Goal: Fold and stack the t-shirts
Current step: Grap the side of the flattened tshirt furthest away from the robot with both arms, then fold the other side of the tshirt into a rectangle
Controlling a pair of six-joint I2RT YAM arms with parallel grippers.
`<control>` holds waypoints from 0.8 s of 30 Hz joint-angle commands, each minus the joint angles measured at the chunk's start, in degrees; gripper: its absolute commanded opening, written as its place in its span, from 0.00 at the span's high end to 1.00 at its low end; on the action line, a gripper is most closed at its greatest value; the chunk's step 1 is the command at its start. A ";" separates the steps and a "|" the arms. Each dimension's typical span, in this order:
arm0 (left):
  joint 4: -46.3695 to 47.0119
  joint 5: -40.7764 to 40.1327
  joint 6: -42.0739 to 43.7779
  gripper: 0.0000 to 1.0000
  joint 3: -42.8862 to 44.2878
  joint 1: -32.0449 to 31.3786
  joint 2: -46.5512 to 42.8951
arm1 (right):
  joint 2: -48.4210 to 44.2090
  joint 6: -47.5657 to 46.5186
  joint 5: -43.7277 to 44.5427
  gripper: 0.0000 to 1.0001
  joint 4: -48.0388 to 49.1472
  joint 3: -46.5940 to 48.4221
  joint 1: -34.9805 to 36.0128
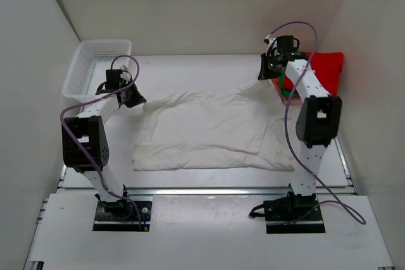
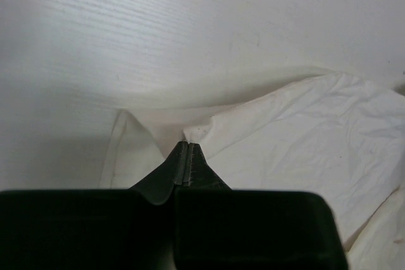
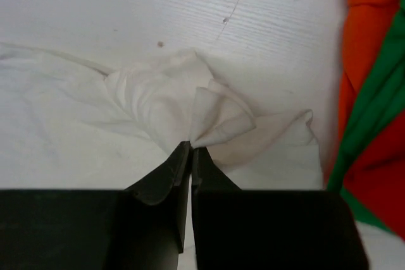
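The large white t-shirt (image 1: 202, 129) lies spread across the middle of the table. My left gripper (image 1: 135, 98) is shut on its far left corner, with cloth (image 2: 266, 137) pinched at the fingertips in the left wrist view. My right gripper (image 1: 263, 71) is shut on its far right corner, where bunched fabric (image 3: 209, 115) fans out from the tips. A pile of red, green and orange t-shirts (image 1: 319, 71) lies at the far right, just beyond my right gripper; it also shows in the right wrist view (image 3: 373, 105).
A white mesh basket (image 1: 96, 66) stands at the far left, close behind my left gripper. White walls enclose the table on the left, back and right.
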 commanded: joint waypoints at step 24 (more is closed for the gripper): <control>-6.18 -4.63 3.43 1.00 -27.08 1.87 -29.30 | -61.82 3.17 -3.47 1.00 11.14 -66.25 -6.27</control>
